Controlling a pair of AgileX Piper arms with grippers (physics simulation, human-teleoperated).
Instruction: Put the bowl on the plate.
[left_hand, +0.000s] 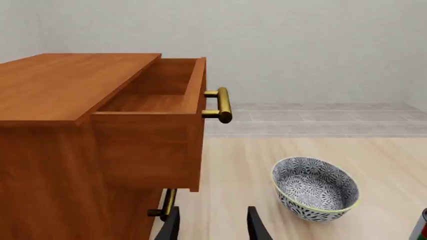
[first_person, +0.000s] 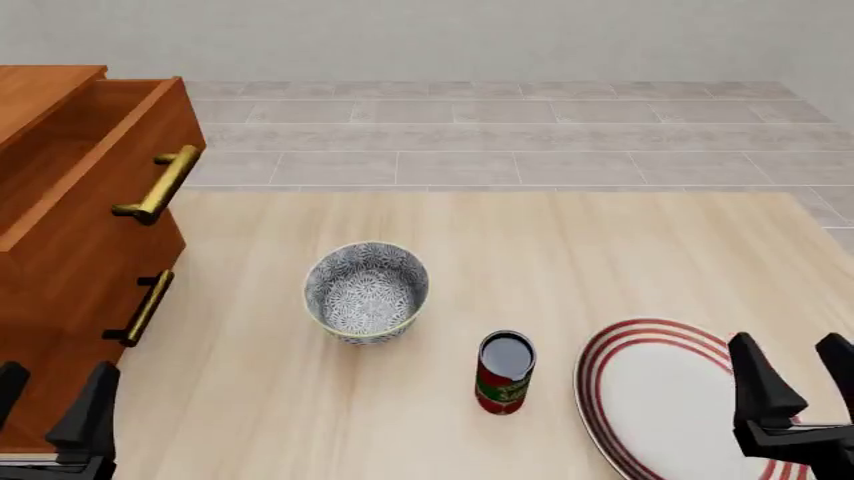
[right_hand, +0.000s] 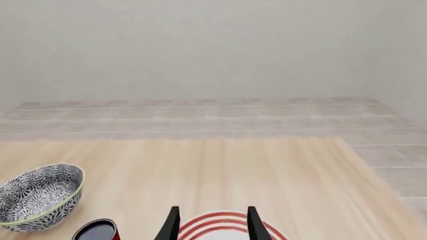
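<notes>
Jaws: left gripper (left_hand: 212, 226) and right gripper (right_hand: 210, 224) both spread apart, holding nothing.
Left wrist view: one bowl (left_hand: 315, 188) upright on the table, beside the can; one drawer cabinet (left_hand: 80, 145).
Front view: bowl up-left of the can (first_person: 505, 372), one plate (first_person: 681, 398) on the can's other side. Bowl not on plate; nothing done.
Right wrist view: plate under the right gripper, bowl beyond the can.

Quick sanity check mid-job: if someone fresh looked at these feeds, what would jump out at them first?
Probably the wooden cabinet at the table's left edge, its top drawer pulled open. Next the patterned bowl standing alone mid-table, and the red-ringed plate at the near right with a small can between them. The left gripper and right gripper both wait at the near edge, jaws open and holding nothing.
</notes>
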